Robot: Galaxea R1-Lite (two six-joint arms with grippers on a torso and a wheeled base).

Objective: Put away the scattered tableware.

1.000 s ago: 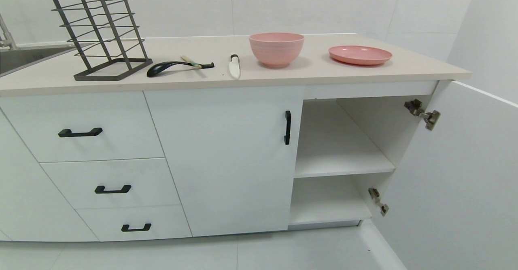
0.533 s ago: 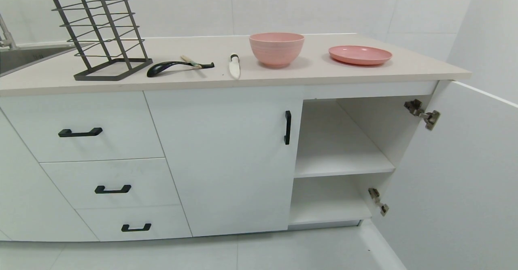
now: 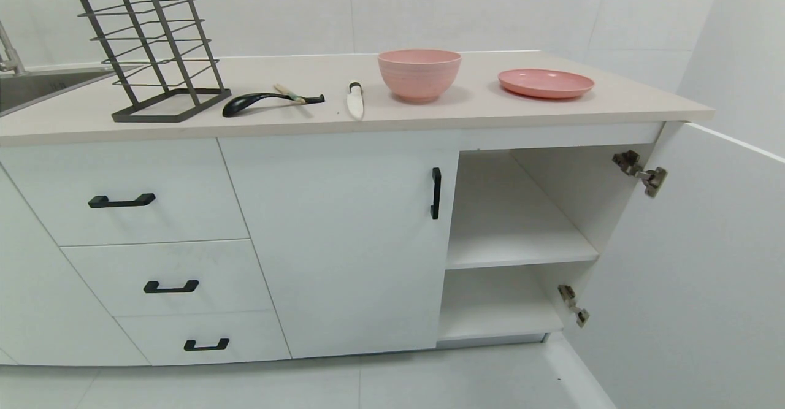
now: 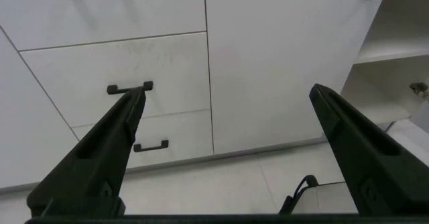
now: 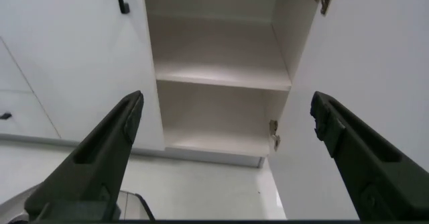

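Two grippers, left gripper (image 4: 228, 93) and right gripper (image 5: 228, 98), hang low, fingers spread, before the open cabinet (image 3: 518, 213); pink bowl (image 3: 419, 75) and pink plate (image 3: 546, 83) rest on the surface (image 3: 625, 105), likely best gripped at the rim.

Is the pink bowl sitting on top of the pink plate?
No, the pink bowl stands on the counter, apart from the pink plate.

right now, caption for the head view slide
Pink bowl, pink plate, black spoon and white knife on beige counter above open white cabinet.
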